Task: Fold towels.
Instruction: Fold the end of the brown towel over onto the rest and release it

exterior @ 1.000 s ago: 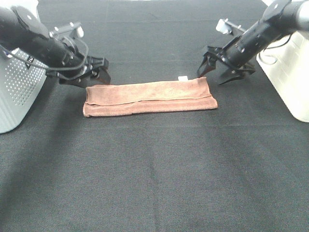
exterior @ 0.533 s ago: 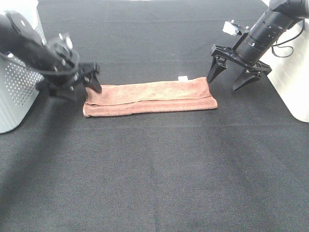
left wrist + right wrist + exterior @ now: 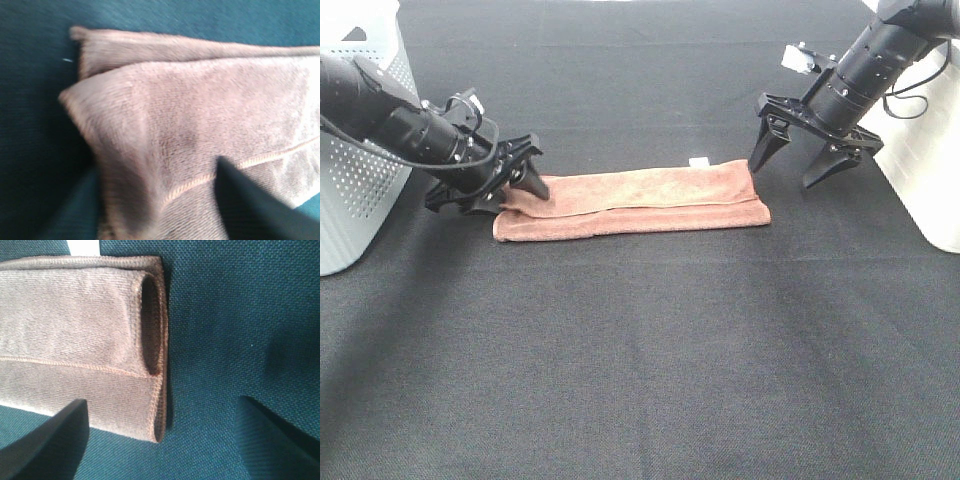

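We see the towel (image 3: 640,200), folded into a long strip on the bench (image 3: 640,350), stretched between our two pincers. The left pincer (image 3: 508,190) stands wide astride one end, touching the cloth; the right pincer (image 3: 790,160), also wide, hangs just beside the other end.

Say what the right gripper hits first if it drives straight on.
Probably the end of the towel: the open right gripper straddles it, one finger over it, the other over the black table cover. Height unclear.
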`<move>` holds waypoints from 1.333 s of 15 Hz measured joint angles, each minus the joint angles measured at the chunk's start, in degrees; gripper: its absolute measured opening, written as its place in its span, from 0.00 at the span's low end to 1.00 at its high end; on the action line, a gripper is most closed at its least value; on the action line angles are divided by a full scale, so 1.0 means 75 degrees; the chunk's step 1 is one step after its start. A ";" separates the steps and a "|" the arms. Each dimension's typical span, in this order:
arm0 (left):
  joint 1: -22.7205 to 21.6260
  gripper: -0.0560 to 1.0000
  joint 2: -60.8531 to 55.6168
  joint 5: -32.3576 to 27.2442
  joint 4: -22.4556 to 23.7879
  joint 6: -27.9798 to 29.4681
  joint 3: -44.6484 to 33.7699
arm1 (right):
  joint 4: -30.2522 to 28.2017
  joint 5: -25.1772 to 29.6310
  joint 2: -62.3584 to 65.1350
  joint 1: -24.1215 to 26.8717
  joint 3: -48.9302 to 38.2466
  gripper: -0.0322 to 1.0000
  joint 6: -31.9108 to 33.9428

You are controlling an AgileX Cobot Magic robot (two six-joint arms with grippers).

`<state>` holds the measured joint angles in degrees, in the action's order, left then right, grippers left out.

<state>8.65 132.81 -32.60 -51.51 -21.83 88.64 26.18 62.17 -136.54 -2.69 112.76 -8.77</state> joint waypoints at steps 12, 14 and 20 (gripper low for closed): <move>0.0008 0.09 -0.0252 -0.2399 0.4087 0.2712 0.2559 | -0.0145 -0.0046 0.0000 0.0000 0.0000 0.76 0.0000; 0.0008 0.09 -0.0283 -0.3652 0.4828 0.3132 0.3491 | -0.0153 -0.0046 0.0000 0.0000 0.0000 0.76 0.0000; 0.0894 0.09 0.0000 -0.4087 0.2796 0.3247 0.4339 | -0.0153 -0.0046 0.0000 0.0000 0.0000 0.76 0.0000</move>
<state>15.36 132.81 -63.25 -30.54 2.52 121.18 25.04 61.82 -136.54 -2.69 112.76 -8.77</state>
